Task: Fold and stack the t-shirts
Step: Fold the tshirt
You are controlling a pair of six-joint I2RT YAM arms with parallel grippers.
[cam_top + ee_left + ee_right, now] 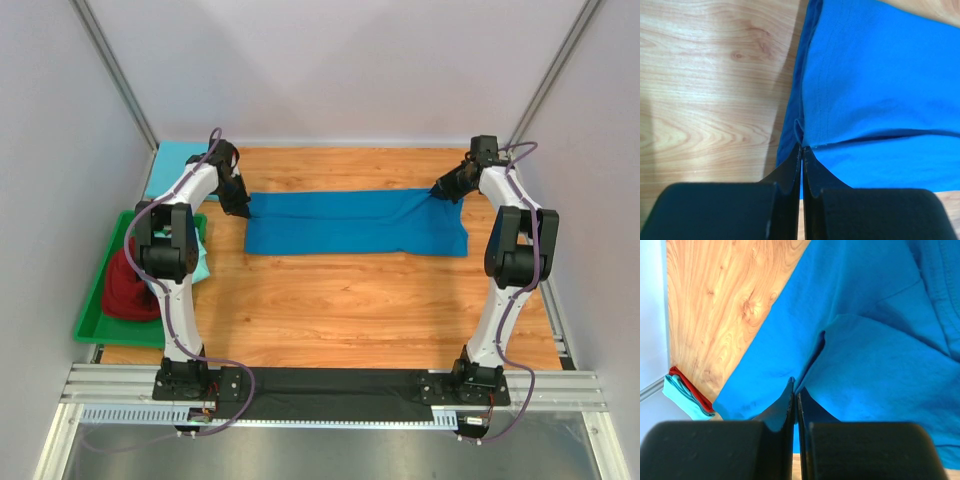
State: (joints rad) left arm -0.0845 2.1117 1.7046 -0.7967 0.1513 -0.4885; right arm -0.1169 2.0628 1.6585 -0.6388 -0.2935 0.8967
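Though vague overhead, pinched blue t-shirt (wrist views).

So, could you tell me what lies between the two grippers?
The royal blue t-shirt spans from the left gripper to the right gripper, both shut on its ends; the top external view shows it.

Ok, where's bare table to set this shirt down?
The widest free patch is bare wood between the royal blue shirt and the arm bases. A narrower strip runs between that shirt and the back wall. The left is crowded: green tray with a maroon shirt, and a sky blue shirt in the far left corner.
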